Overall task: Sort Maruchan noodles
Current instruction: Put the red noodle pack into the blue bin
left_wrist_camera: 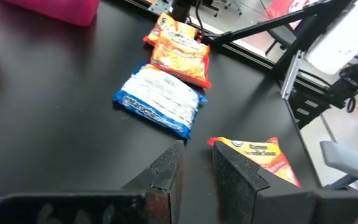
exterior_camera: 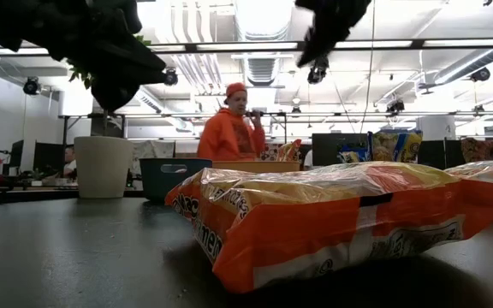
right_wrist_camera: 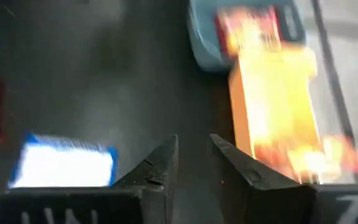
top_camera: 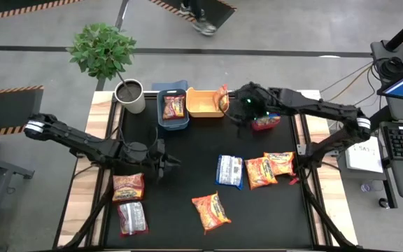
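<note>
Ramen packets lie flat on the black table: a blue one [top_camera: 229,170], two orange ones [top_camera: 259,171] [top_camera: 280,162], one orange near the front [top_camera: 211,211], and an orange [top_camera: 128,186] and a dark red one [top_camera: 132,218] at the left. A red packet lies in the blue bin [top_camera: 173,120]. An orange packet [top_camera: 222,98] leans on the yellow bin's [top_camera: 200,110] right rim. My right gripper [top_camera: 231,105] [right_wrist_camera: 194,146] hovers beside that rim, narrowly open and empty. My left gripper [top_camera: 170,162] [left_wrist_camera: 196,152] hovers mid-table left of the blue packet [left_wrist_camera: 160,99], narrowly open and empty.
A red bin [top_camera: 266,122] stands under my right arm at the far right. A white pot with a plant [top_camera: 130,96] stands at the far left corner. A person in an orange top [exterior_camera: 229,133] stands beyond the table. Bare table lies between the bins and the packets.
</note>
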You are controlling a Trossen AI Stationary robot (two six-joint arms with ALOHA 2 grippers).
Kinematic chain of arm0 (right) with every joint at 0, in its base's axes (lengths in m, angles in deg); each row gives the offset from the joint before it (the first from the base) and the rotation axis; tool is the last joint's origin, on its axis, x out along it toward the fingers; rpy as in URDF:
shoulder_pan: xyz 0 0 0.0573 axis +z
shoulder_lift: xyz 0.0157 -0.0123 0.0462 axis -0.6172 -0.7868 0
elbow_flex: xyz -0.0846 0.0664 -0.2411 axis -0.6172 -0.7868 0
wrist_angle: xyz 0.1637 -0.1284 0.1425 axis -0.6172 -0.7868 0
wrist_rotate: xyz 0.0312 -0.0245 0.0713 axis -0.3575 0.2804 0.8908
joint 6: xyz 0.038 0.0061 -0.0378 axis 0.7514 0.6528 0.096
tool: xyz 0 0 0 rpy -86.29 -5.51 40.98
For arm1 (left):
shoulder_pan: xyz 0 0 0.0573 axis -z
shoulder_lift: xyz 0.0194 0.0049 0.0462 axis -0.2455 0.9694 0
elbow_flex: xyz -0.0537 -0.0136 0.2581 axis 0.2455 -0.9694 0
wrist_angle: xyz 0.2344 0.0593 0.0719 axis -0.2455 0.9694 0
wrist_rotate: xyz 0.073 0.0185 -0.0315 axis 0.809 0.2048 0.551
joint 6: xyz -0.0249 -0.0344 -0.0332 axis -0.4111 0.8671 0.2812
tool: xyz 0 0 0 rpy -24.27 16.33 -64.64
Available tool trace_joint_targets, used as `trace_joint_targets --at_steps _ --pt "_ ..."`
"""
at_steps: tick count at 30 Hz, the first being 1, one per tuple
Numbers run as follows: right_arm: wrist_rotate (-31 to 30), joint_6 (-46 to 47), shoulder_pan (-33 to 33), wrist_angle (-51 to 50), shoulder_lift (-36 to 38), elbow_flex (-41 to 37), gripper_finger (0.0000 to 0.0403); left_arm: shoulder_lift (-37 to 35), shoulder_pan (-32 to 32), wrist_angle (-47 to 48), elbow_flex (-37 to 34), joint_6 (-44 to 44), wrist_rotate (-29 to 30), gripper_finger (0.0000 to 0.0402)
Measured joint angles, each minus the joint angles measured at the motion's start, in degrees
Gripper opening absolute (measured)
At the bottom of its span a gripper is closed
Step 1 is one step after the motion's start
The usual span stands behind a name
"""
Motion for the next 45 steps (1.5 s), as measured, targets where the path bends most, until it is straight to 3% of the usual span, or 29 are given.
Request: trace_joint_targets --at_steps 8,17,25,31,34,45 --pt "4.6 -2.2 4.3 22.8 3.8 -12.8 0.0048 0.0 6.1 -1.2 0.0 2.7 7.3 0.0068" --pt "9.7 0.4 4.4 47.3 3.8 -27.2 0.0038 0.0 9.2 -3.8 0.0 2.8 10.9 0.0068" --pt "10.6 2.9 4.4 57.3 3.8 -33.5 0.0038 1.5 9.6 -6.5 0.0 3.4 12.0 0.0068" --pt "12.7 3.9 4.4 61.1 3.8 -35.2 0.0038 7.2 10.5 -6.0 1.6 13.5 12.2 0.0068" --pt "12.7 4.2 4.4 61.0 3.8 -35.2 0.0038 9.2 11.7 2.6 5.7 21.0 11.0 0.0068" --pt "12.7 4.4 4.4 60.7 3.8 -35.7 0.0038 17.8 17.0 63.7 27.9 49.5 3.3 0.0068"
